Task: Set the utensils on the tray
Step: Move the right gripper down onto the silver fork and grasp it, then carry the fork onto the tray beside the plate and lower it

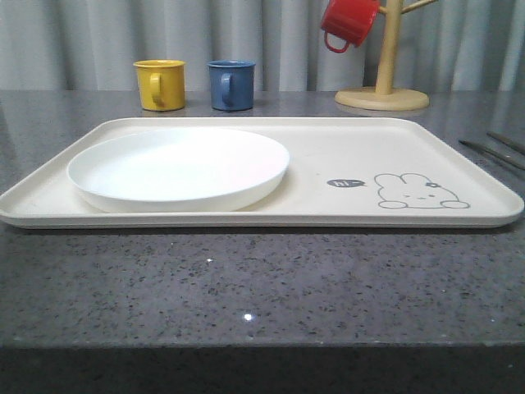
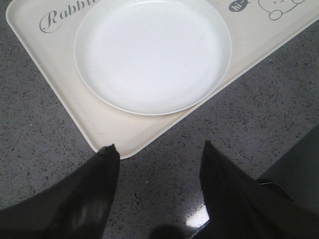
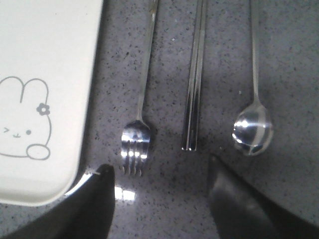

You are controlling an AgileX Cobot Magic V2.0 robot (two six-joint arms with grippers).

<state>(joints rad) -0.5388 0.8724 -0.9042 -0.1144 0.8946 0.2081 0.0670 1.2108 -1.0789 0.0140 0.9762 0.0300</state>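
The cream tray (image 1: pixel 344 156) lies across the table with a round white plate (image 1: pixel 179 168) on its left half and a bunny drawing on its right. In the right wrist view a silver fork (image 3: pixel 139 119), a pair of chopsticks (image 3: pixel 194 84) and a spoon (image 3: pixel 253 124) lie side by side on the grey counter beside the tray (image 3: pixel 45 74). My right gripper (image 3: pixel 160 172) hovers open just short of the fork tines and chopstick ends, holding nothing. My left gripper (image 2: pixel 158 154) hangs open over bare counter at the tray's corner (image 2: pixel 124 144). Thin utensil handles (image 1: pixel 490 152) show right of the tray.
A yellow mug (image 1: pixel 160 84) and a blue mug (image 1: pixel 231 84) stand behind the tray. A wooden mug tree (image 1: pixel 384 82) at the back right carries a red mug (image 1: pixel 349 22). Grey curtains close off the back. The counter's front edge runs near the camera.
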